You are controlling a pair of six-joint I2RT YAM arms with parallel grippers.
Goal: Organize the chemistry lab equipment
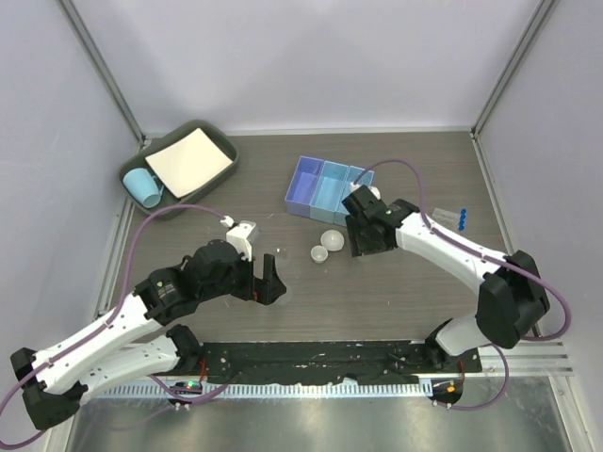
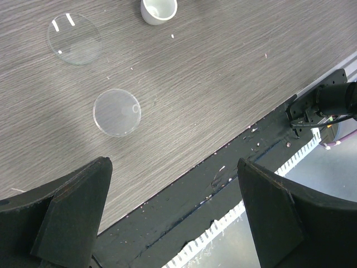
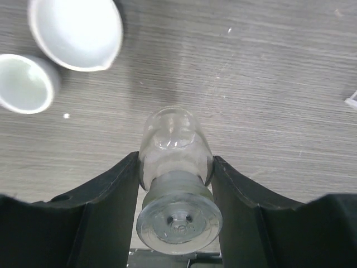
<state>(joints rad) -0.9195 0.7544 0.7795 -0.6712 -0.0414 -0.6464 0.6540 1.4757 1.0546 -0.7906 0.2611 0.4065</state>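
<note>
**Early on: one flask in hand, most pieces loose**

Right gripper [image 3: 175, 167] is clamped on the flask [image 3: 174, 139], just beside the blue box [image 1: 306, 184]. Left gripper [image 2: 173, 184] gapes wide, holding nothing. White dishes [image 1: 332, 239], clear discs [image 2: 116, 112] and tubes [image 1: 452, 217] lie loose on the table, so most sorting looks undone.

Left arm [image 1: 141, 301] is folded at the elbow, left gripper [image 2: 174, 190] wide open; right arm [image 1: 452, 250] is stretched forward, right gripper [image 3: 175, 173] clamped on a tiny flask [image 3: 173, 139].

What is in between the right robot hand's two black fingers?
A tiny clear glass flask sits between the right gripper's fingers, and both fingers press against its sides. The right wrist view shows it.
</note>
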